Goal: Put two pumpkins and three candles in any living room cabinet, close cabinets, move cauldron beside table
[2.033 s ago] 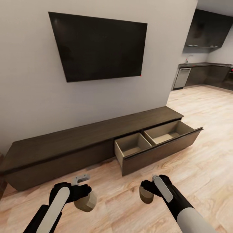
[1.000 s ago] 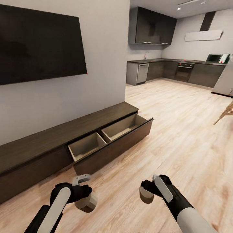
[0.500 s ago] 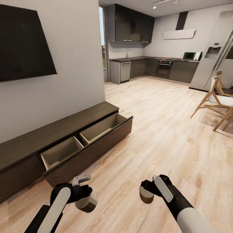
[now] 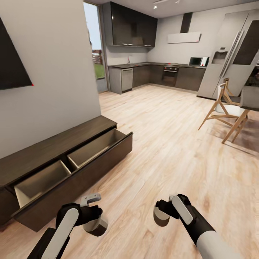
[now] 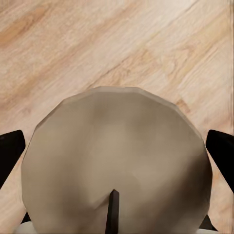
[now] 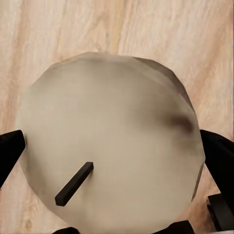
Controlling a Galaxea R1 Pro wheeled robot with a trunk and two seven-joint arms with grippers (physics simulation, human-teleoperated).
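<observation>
My left gripper (image 4: 94,220) is shut on a beige candle (image 4: 96,225), held low over the wood floor; in the left wrist view the candle (image 5: 117,165) with its dark wick sits between the black fingers (image 5: 9,151). My right gripper (image 4: 162,213) is shut on a second candle (image 4: 160,218), whose top (image 6: 109,146) sits between the fingers (image 6: 217,151) in the right wrist view. The dark-brown cabinet (image 4: 46,147) runs along the wall at the left, its long drawer (image 4: 72,169) pulled out with two bare compartments. Pumpkins, cauldron and coffee table are out of view.
A black TV (image 4: 10,68) hangs on the wall above the cabinet. Light wood floor (image 4: 172,144) stretches ahead toward the dark grey kitchen (image 4: 158,75). Wooden chairs (image 4: 225,108) and a tall table stand at the right, beside a fridge (image 4: 230,57).
The whole view has swung to the right: the cabinet and TV slid to the left and the kitchen, fridge and chairs came into sight. Both grippers still hold their candles in the same pose.
</observation>
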